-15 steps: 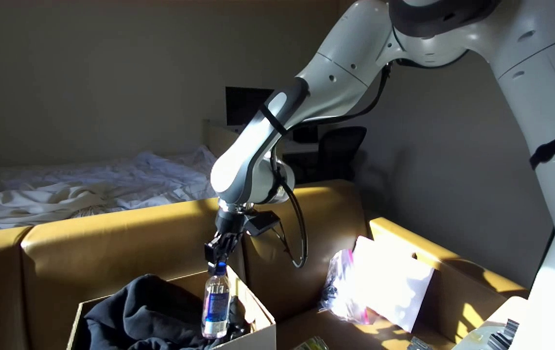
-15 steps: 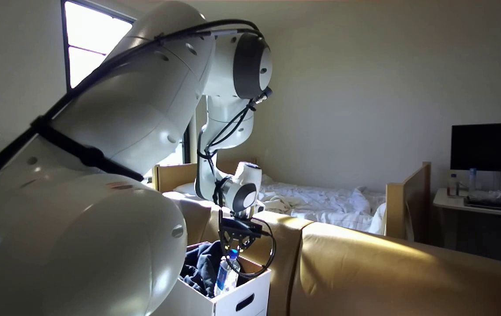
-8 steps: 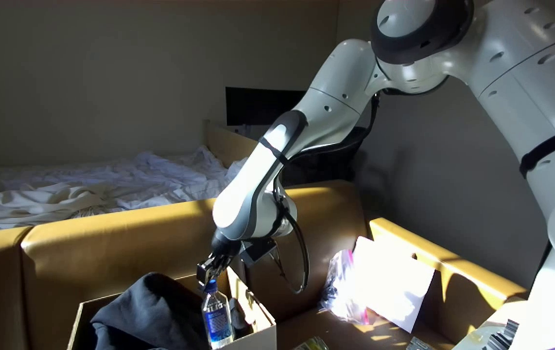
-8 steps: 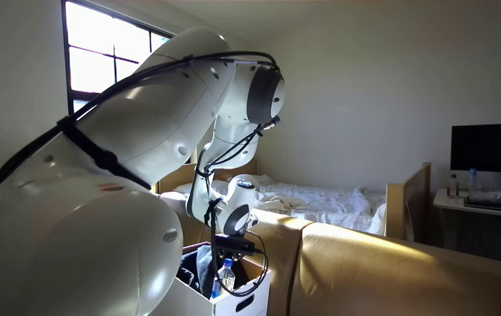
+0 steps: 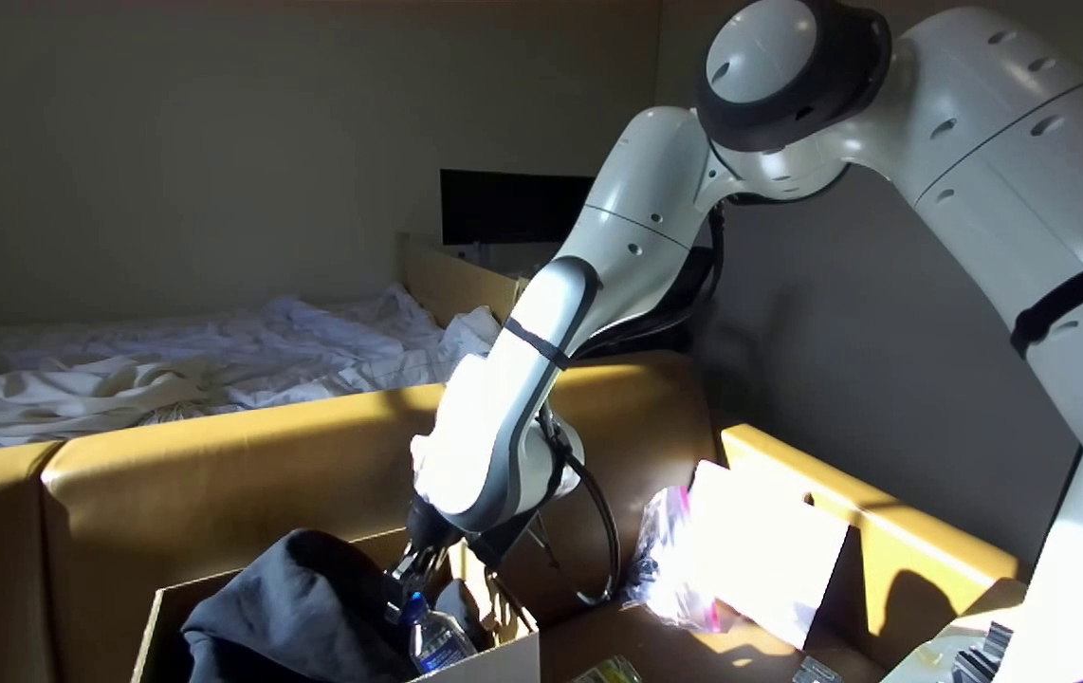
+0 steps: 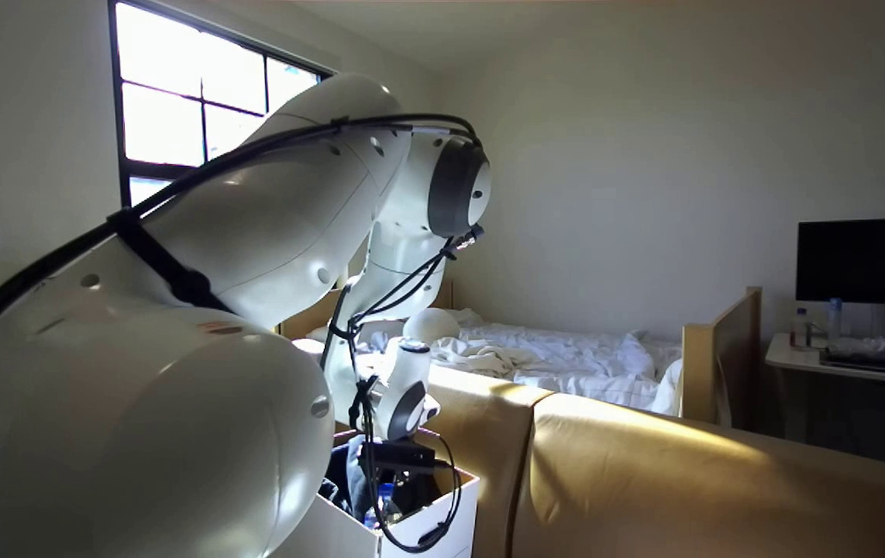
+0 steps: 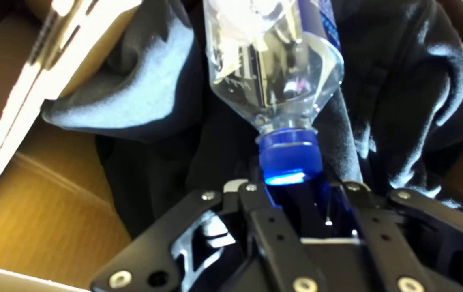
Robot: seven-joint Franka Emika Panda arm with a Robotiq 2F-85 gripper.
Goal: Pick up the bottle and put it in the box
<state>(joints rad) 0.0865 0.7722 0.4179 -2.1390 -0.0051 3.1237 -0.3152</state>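
Bottle [image 7: 276,77]: inside the box [image 5: 508,664], tilted, capped end at the hand [image 7: 299,188], body over dark cloth [image 5: 300,612]; the box wall hides its base in an exterior view
Hand: over the inside of the box, apparently pinching the bottle by its blue cap [image 7: 290,156], a short grip for so long a body
Lowering: the step in hand looks like the set-down; bring the base gently to rest inside the box before letting go, leaving little height to drop
Tilt: let the bottle lean toward lying down within the box; pushing along its length could lever the cap out or jam the body against the wall
Release: spread the hand only enough to free the cap, then lift straight up past the box rim
Cable [image 6: 433,536]: its loop crosses the box wall in an exterior view, contact unclear; watch for snagging
Bottles: one in the box, two distant bottles [image 6: 800,329] far behind it
Boxes: one
Cloth: one heap in the box, whether one garment or several I cannot tell
Clear bag [image 5: 665,560]: one, well apart from the box
White panel [image 5: 760,550]: one, farther from the box than the bag
Monitor [image 6: 869,262]: one, far behind the box
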